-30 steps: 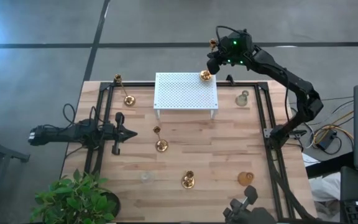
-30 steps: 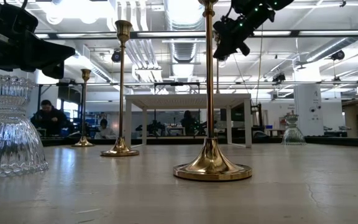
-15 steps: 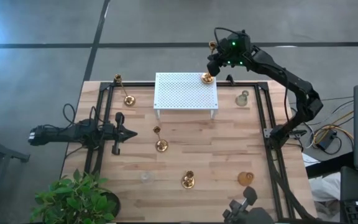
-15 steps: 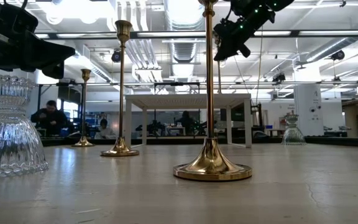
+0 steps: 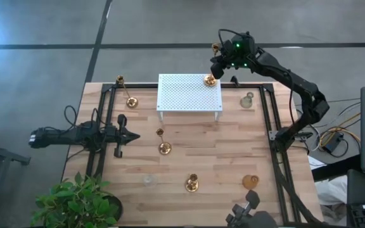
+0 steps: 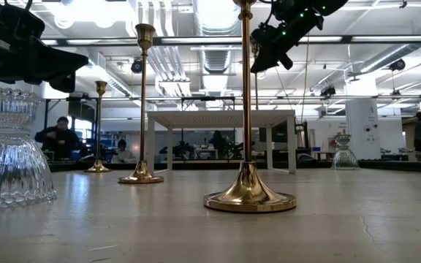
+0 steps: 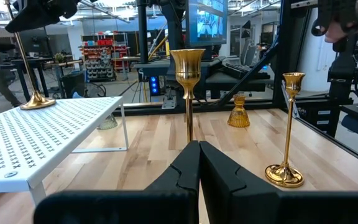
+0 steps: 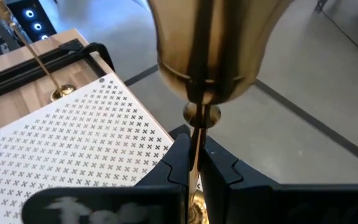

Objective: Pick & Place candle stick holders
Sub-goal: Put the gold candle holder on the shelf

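**Setting a tall brass holder on the rack corner**

Holding a tall brass candle holder (image 5: pixel 211 69) by its thin stem, the right gripper (image 5: pixel 220 60) stands over the far right corner of the white perforated rack (image 5: pixel 182 94). In the right wrist view its two fingers (image 8: pixel 178 163) are closed on the stem, just under the cup. The round base (image 5: pixel 210 78) lies on or just above the rack top; I cannot tell if it touches.

What matters is the long axis of this holder: it runs up and down, nearly upright, with the base directly below the fingers. I judge that the base must sit flat on the rack before the fingers open, otherwise such a thin, tall piece can tip over.

The left gripper (image 5: pixel 132 133) waits well above the left side of the table, its fingers closed on nothing. Another brass holder (image 5: pixel 163 143) stands just in front of it, so the left arm is the nearer one for that piece.
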Motion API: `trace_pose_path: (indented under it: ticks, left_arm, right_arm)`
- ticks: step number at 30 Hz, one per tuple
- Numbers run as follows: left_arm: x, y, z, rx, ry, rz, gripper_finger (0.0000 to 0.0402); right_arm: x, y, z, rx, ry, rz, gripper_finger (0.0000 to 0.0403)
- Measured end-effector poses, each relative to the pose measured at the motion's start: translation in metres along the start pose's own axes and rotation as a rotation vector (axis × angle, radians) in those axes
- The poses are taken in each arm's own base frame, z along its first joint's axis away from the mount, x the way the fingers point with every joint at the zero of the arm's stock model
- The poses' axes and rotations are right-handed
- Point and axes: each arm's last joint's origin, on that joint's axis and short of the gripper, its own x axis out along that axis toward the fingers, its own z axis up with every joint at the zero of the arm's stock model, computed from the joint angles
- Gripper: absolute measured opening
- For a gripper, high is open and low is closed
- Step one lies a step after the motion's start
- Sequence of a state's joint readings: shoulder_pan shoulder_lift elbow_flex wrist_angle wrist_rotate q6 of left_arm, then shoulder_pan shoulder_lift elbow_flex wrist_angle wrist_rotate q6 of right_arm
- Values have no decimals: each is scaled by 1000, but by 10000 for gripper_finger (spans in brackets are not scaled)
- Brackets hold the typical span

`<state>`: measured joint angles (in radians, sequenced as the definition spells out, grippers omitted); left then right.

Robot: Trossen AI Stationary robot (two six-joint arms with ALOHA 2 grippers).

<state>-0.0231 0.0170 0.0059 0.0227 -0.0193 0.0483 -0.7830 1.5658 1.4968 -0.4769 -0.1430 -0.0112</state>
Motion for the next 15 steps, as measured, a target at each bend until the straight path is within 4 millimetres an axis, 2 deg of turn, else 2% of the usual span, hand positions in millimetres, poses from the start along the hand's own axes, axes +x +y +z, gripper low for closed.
trace_pose_path:
  ticks: [15]
  left_arm:
    - [0, 0, 0, 0, 0, 0, 14]
  right_arm:
    - [4, -1, -5, -8, -17, 0, 12]
